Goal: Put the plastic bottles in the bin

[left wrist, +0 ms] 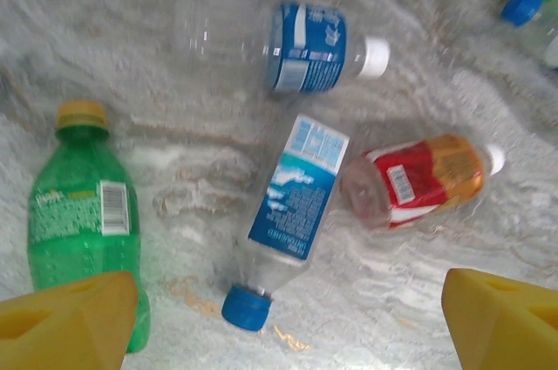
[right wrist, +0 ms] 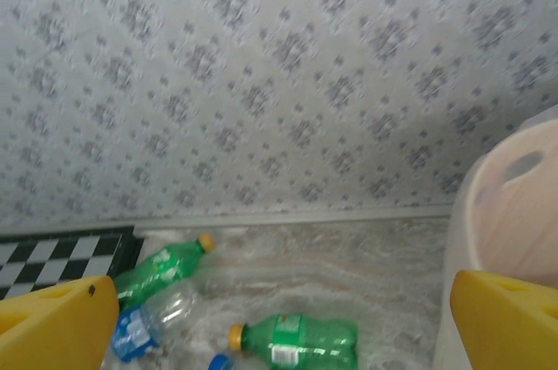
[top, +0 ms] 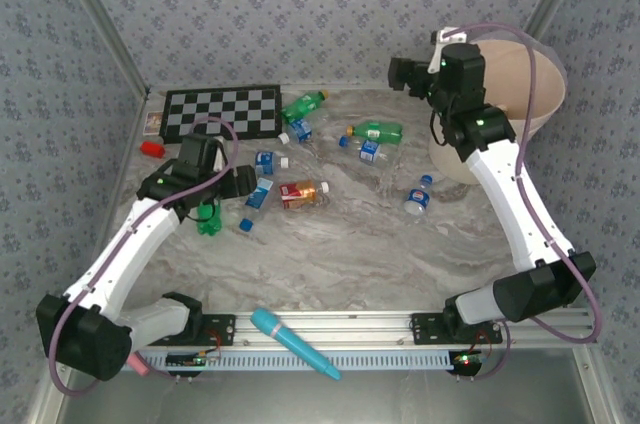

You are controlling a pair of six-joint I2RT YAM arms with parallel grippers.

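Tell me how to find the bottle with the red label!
Start at the black-and-white checkerboard at the back of the marble table and come toward the arms from its near right corner. There the red-label bottle lies on its side. The blue-label bottles beside it are clear and blue; only this one shows red and orange.

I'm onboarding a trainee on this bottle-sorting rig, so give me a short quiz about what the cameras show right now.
1. True or false: the right gripper is holding a bottle.
2. In the left wrist view, the green bottle has a cap that is: A blue, B yellow-orange, C white?
3. Which patterned board lies at the far-left corner of the table?
Key: 1 false, its jaws stand open and empty; 2 B; 3 the checkerboard.
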